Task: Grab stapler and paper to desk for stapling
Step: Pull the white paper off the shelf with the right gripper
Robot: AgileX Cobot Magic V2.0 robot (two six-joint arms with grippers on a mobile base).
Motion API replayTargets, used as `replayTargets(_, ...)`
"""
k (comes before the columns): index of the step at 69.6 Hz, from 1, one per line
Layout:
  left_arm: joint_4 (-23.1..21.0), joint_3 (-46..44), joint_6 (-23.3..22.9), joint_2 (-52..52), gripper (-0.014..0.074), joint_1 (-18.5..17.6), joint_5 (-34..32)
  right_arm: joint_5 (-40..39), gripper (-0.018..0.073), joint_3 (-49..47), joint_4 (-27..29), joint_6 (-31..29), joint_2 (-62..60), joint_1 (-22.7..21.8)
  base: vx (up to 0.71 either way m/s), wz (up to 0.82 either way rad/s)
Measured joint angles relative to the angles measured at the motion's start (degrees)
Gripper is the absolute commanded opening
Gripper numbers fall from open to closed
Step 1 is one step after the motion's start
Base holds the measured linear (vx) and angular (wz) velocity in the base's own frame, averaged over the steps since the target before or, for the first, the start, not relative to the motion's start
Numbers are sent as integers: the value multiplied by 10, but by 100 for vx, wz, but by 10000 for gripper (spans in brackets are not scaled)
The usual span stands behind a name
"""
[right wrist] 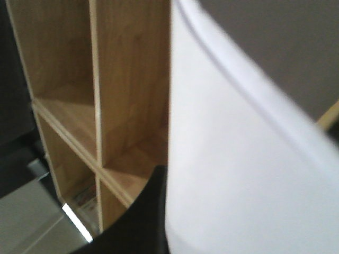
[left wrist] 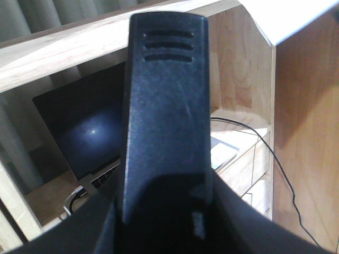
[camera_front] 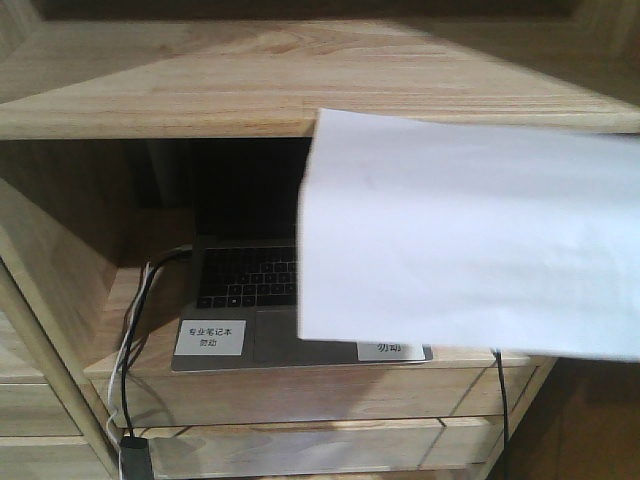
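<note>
— Where's the stapler (left wrist: 164, 106)?

— In the left gripper (left wrist: 164, 225). The black body stands straight up out of the dark fingers, which press in on its lower end from both sides. Clamped, by the look; the contact itself is in shadow.

— And the paper (camera_front: 470, 240)?

— In the air in front of the shelving unit (camera_front: 300, 90), masking the right half of the laptop (camera_front: 240, 290). The right gripper (right wrist: 161, 217) pinches it near one edge, I judge. One black finger shows against the sheet; the other is hidden behind it.

— Desk?

— In no view. Both things are off the shelf and in hand, so the carry is the step.

— How to do it well?

— Slow, level swing away from the shelf. The sheet is held at one side only and bows. It will likely flap, and may catch the shelf edge or the cable (camera_front: 500, 400). Lay the paper flat first, then bring the stapler down beside it, not on it.
</note>
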Motion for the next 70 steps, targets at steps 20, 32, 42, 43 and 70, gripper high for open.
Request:
replayTargets(20,0,0,0,0,-7,0,0,219,-2,50,29,25,-163,0,0,0)
replayTargets(32,0,0,0,0,-7,0,0,216,-2,50,30,28,-184,0,0,0)
replayTargets(42,0,0,0,0,-7,0,0,180,-2,50,10,28,-186,0,0,0)
replayTargets(43,0,0,0,0,-7,0,0,176,-2,50,7,28,-186,0,0,0)
replayTargets(70,0,0,0,0,-7,0,0,144,-2,50,-18,29,-186,0,0,0)
